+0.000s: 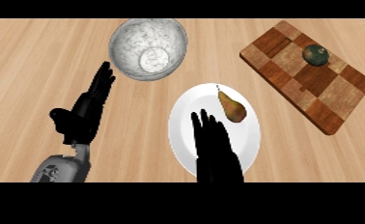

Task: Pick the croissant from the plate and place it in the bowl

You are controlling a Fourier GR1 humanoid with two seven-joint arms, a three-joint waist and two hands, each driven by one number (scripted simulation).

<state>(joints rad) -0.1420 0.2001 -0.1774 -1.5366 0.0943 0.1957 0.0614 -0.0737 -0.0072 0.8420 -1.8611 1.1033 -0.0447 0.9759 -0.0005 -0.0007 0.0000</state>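
Head view: my right hand (216, 146), fingers straight and holding nothing, lies over the white plate (184, 117) just beside a pear-shaped brown item (231, 106), no croissant apparent; the bowl (148, 47) holds nothing, so pick and placement remain; my left hand (87, 107) is held open above the tabletop (43, 59)

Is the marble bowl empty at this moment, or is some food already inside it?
Empty. The bowl shows only its own marbled inside and pale bottom; the pear-shaped brown food lies on the white plate.
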